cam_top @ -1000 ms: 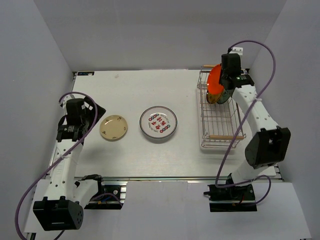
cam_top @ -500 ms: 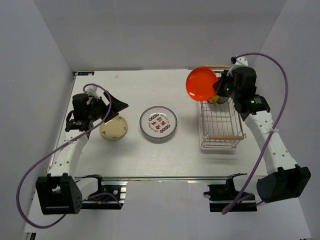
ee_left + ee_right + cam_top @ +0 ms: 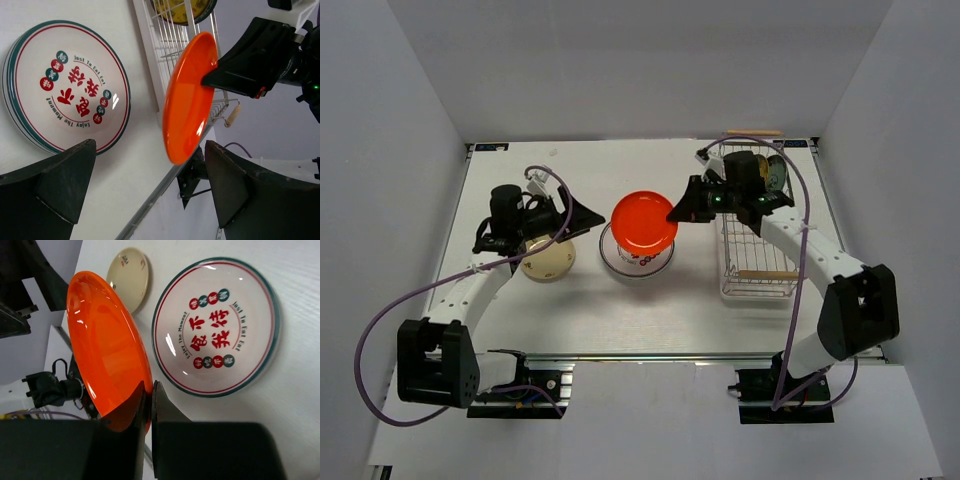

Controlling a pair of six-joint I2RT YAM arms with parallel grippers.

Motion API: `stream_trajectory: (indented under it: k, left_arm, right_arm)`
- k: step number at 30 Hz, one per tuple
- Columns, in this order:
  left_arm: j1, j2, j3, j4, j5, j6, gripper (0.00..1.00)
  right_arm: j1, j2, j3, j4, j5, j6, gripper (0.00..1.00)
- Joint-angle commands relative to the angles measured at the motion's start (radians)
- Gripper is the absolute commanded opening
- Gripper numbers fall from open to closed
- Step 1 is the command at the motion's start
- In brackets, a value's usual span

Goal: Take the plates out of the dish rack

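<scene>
My right gripper (image 3: 676,213) is shut on the rim of the orange-red plate (image 3: 643,222), holding it tilted above the white plate with the green-red rim (image 3: 638,267) in the middle of the table. In the right wrist view the fingers pinch the orange plate's (image 3: 107,345) edge at my right gripper (image 3: 149,390), with the white plate (image 3: 215,327) lying flat beyond. The chrome dish rack (image 3: 760,262) stands to the right, and a dark-rimmed, yellowish plate (image 3: 775,175) stands upright at its far end. My left gripper (image 3: 578,222) is open and empty, pointing at the orange plate (image 3: 187,97).
A small cream plate (image 3: 548,262) lies flat on the table under my left arm, left of the white plate. The rack's wooden handles (image 3: 765,274) sit at its near and far ends. White walls close in the table on three sides.
My right gripper has lifted the orange plate out of the rack and carried it left, over the white plate. My left arm has swung right toward the middle of the table.
</scene>
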Motion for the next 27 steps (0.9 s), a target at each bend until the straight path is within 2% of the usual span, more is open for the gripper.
stream_trajectory:
  k: [1,4,7,8,12,14,15,16,17,18,19,20,22,27]
  left_arm:
    - [-0.023,0.023,-0.007,0.019,0.028,0.022,0.98]
    - [-0.046,0.039,-0.006,0.004,0.005,0.03,0.96]
    - [-0.057,0.061,-0.004,0.003,0.002,0.038,0.71]
    - [-0.057,0.065,-0.003,-0.031,0.001,0.041,0.52]
    - [-0.066,0.072,0.008,-0.074,-0.012,0.059,0.22]
    - [-0.066,0.066,0.003,-0.073,-0.012,0.061,0.16]
    - [-0.066,0.063,-0.004,-0.071,-0.016,0.059,0.05]
    - [-0.066,0.059,-0.007,-0.071,-0.024,0.055,0.0]
    - [-0.066,0.054,-0.007,-0.077,-0.032,0.055,0.0]
    - [-0.066,0.054,-0.006,-0.086,-0.041,0.05,0.0]
    - [-0.066,0.043,0.003,-0.108,-0.064,0.05,0.0]
    - [-0.066,0.036,0.008,-0.128,-0.088,0.05,0.0]
    - [-0.046,0.01,0.023,-0.163,-0.142,0.046,0.0]
    - [-0.028,-0.043,0.107,-0.39,-0.557,-0.031,0.0]
  right_arm:
    - [0.03,0.036,0.071,0.068,-0.102,0.027,0.0]
    - [0.063,0.059,0.086,0.084,-0.107,0.035,0.0]
    - [0.087,0.083,0.108,0.082,-0.117,0.031,0.0]
    - [0.093,0.098,0.112,0.079,-0.127,0.03,0.0]
    - [0.109,0.115,0.123,0.079,-0.113,0.03,0.0]
    - [0.113,0.12,0.126,0.074,-0.101,0.027,0.0]
    - [0.113,0.128,0.135,0.065,-0.101,0.024,0.0]
    - [0.115,0.132,0.14,0.058,-0.099,0.021,0.0]
    - [0.113,0.137,0.145,0.055,-0.097,0.021,0.01]
    - [0.115,0.138,0.148,0.05,-0.081,0.02,0.25]
    - [0.11,0.135,0.154,0.033,-0.049,0.011,0.87]
    - [0.109,0.131,0.16,0.019,-0.048,0.006,0.88]
    - [0.106,0.116,0.178,-0.031,0.052,-0.009,0.89]
    - [0.106,-0.004,0.142,-0.105,0.437,-0.003,0.89]
